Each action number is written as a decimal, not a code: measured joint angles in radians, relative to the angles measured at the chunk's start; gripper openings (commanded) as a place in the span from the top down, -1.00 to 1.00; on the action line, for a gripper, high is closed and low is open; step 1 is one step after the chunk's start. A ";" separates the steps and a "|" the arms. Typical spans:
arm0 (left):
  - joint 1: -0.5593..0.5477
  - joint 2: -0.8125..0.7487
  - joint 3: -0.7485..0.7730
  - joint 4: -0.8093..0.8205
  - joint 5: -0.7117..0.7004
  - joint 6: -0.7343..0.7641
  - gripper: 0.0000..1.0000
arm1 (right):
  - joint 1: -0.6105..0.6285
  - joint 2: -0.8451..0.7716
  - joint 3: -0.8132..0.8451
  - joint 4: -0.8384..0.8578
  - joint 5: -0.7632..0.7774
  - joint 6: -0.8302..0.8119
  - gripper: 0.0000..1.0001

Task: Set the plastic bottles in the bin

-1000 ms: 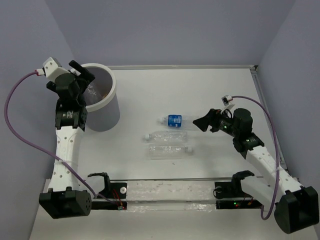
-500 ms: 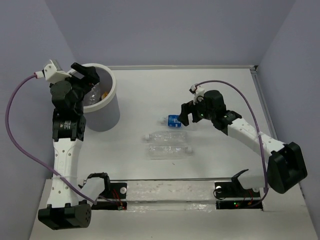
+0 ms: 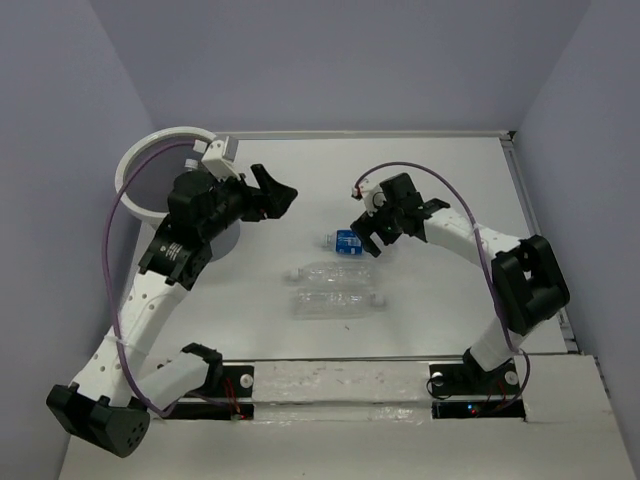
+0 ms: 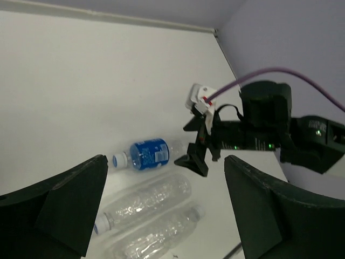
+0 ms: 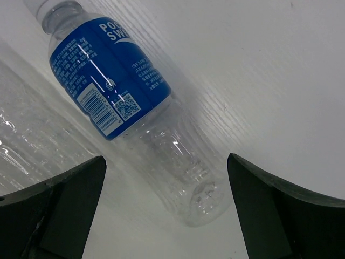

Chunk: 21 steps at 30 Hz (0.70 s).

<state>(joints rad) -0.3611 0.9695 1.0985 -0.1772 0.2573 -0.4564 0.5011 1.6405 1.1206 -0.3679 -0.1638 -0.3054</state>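
Top external view showed us the white table (image 3: 430,180) with the bin (image 3: 150,141) standing at its far left corner, part of its thick rim hidden behind the left arm (image 3: 170,260), which leaned across the bin's near side toward the middle. We saw the right arm (image 3: 460,235) reaching from the near right in to the centre. Three bottles lay on their sides in the middle of the table, well apart from the bin. The blue-labelled bottle (image 3: 346,240) was farthest from the arm bases, its cap to the left. A clear bottle (image 3: 330,271) lay just beside it, cap also left, and a second clear bottle (image 3: 338,301) lay nearest the bases, cap to the right. The left claw (image 3: 275,190) hung just right of the bin, its fingers spread wide and gripping nothing. From the right wrist we saw the right claw (image 3: 366,232) over the base end of the blue-labelled bottle. Its fingers were spread wide on either side with nothing gripped.
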 measured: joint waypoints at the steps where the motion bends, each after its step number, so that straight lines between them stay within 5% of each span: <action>1: -0.015 0.001 -0.014 -0.005 0.011 0.001 -0.98 | 0.000 0.022 0.019 -0.017 0.000 -0.012 -0.99; 12: -0.056 -0.010 -0.138 -0.018 0.055 -0.018 -0.98 | -0.005 0.182 0.162 -0.105 -0.009 -0.095 -0.75; 21: -0.060 0.016 -0.195 0.071 0.061 -0.093 -0.98 | -0.053 0.201 0.171 -0.097 -0.008 -0.087 -0.07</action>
<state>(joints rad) -0.4206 0.9855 0.9039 -0.1059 0.3187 -0.5499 0.4480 1.8416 1.2911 -0.4648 -0.1719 -0.3923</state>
